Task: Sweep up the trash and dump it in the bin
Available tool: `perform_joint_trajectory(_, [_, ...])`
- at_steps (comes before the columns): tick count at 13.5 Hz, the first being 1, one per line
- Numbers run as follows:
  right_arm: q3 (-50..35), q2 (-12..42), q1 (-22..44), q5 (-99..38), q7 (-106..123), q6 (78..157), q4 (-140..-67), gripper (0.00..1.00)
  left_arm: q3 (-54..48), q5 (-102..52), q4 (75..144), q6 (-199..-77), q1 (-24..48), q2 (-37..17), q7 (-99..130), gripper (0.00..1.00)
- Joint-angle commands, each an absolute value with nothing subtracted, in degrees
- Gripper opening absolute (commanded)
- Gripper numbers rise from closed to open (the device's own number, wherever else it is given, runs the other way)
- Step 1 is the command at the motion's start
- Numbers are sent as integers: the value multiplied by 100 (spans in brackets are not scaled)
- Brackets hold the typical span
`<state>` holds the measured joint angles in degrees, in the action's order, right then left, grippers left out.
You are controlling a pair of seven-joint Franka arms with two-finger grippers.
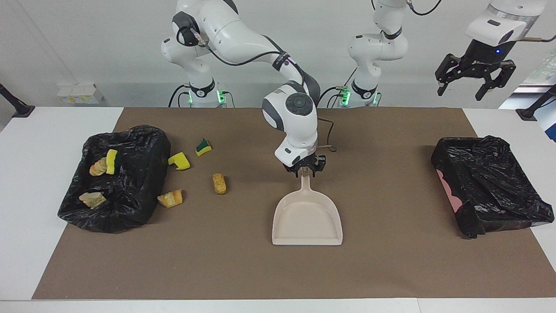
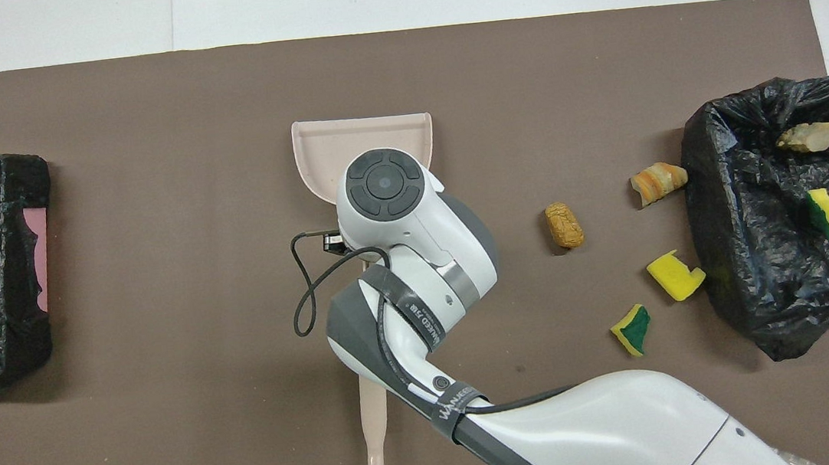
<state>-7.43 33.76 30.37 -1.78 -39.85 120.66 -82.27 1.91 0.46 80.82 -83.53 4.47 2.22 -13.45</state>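
Three scraps lie in black-lined bin point(image 1: 114, 178); four scraps point(image 1: 219, 183) outside, around its 3 o'clock edge in facing view. Right gripper point(image 1: 305, 169) at dustpan handle point(image 1: 305, 182), grip uncertain. Left gripper point(image 1: 474, 80) spread, waiting aloft.

Dustpan point(image 1: 307, 217) mid-mat point(image 1: 391, 269), under the right tool point(image 1: 305, 170). Bins at either end of the surface: three scraps point(image 1: 104, 163) inside the right arm's bin point(image 1: 130, 208), four scraps point(image 1: 219, 183) beside it.

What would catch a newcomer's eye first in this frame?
The right gripper sits at the handle of the beige dustpan in the middle of the brown mat. Three scraps lie in the black-lined bin at the right arm's end, four on the mat beside it. The left gripper waits raised, open.
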Motion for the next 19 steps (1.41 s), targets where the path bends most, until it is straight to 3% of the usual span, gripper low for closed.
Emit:
perform_joint_trajectory(1, [-765,3192,2857,-193,-3666,11832,-8305,100,149,132,8095,-8279,396,281,-1406,100])
perform_joint_trajectory(5, [-764,2779,3208,-176,-4058,11523,-8550,100,149,132,8095,-8279,396,281,-1406,100])
perform_joint_trajectory(16, [-791,1100,4394,-281,-5572,11645,-11107,100,132,106,8182,-8427,483,325,-1388,100])
perform_joint_trajectory(19, [-809,818,4718,-596,-5712,12117,-11863,100,70,70,8323,-8911,632,211,-1380,100])
